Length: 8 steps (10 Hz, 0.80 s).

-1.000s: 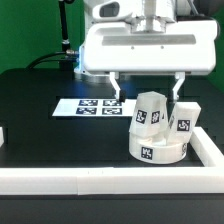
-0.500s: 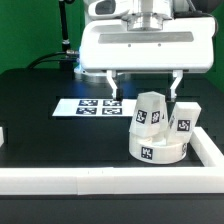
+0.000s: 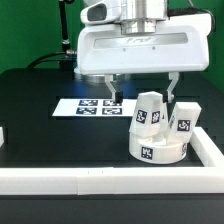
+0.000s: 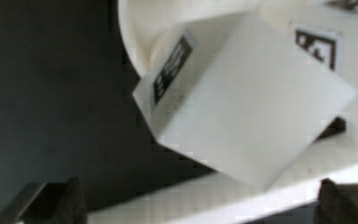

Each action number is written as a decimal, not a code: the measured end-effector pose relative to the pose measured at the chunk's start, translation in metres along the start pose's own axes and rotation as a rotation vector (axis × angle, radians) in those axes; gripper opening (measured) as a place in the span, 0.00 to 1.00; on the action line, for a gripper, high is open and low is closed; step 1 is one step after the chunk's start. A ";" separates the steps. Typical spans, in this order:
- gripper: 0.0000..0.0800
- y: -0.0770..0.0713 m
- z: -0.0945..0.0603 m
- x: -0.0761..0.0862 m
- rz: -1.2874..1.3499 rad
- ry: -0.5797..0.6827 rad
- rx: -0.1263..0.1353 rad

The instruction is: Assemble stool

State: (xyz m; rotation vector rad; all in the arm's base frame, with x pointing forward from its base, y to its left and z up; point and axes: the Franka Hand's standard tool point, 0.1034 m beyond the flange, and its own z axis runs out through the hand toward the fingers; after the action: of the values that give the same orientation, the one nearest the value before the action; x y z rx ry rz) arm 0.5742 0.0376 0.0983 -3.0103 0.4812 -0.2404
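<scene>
Two fingers of the claw [image 3: 142,88] hang spread wide with nothing between them, above the seat and just in front of a stool leg's top. Just behind them stands that leg [image 3: 150,112], upright on the seat disc [image 3: 157,149], its long axis roughly vertical; in the wrist view that leg [image 4: 247,95] fills the frame between the fingertips [image 4: 51,203]. Judged from this, the coming move is a level shift to the exterior view's left with a turn. One more leg stands just to the exterior view's right, close enough that the finger on that side may brush it. The seat sits on the black desk [image 3: 40,120] at the near right, inside the white rail [image 3: 100,181]. Farther left lies the marker board [image 3: 88,104].
</scene>
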 end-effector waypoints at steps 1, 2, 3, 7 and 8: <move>0.81 0.002 -0.002 -0.001 0.014 -0.104 0.007; 0.81 0.007 -0.002 0.000 0.081 -0.166 0.004; 0.81 0.011 -0.003 -0.007 0.117 -0.277 -0.002; 0.81 0.013 -0.002 0.001 0.146 -0.263 -0.011; 0.81 0.013 -0.001 0.000 0.244 -0.263 -0.023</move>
State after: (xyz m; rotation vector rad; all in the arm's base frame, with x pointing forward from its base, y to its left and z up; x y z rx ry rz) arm 0.5705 0.0255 0.0981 -2.9041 0.8158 0.1766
